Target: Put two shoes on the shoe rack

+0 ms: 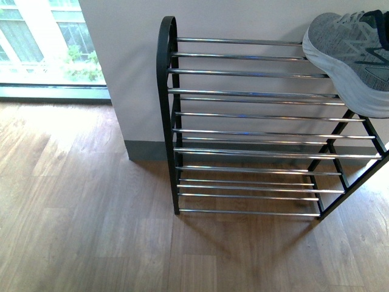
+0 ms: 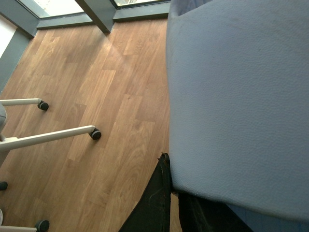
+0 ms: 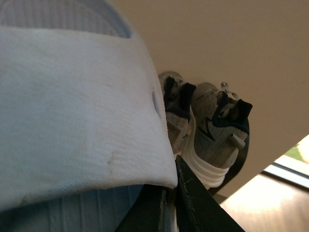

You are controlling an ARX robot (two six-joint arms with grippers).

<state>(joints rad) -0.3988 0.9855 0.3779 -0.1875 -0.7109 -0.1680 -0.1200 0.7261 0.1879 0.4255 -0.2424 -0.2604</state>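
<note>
Against the wall stands the black-framed, chrome-rod shoe rack (image 1: 255, 121), grey knit sneakers (image 1: 355, 55) already up top. Each wrist carries a pale blue rubber slide (image 2: 241, 96), jaws pinching its edge. Best approach: lower level, sole flat across the rods.

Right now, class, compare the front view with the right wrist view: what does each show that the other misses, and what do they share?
Only the front view shows the shoe rack whole, with four tiers of chrome rods, plus a wide stretch of the wooden floor and one grey sneaker on the top tier. Only the right wrist view shows a pale blue slide close against the right claw, and both sneakers side by side, heels toward the camera. Both share a grey sneaker, the pale wall and a bright window.
</note>
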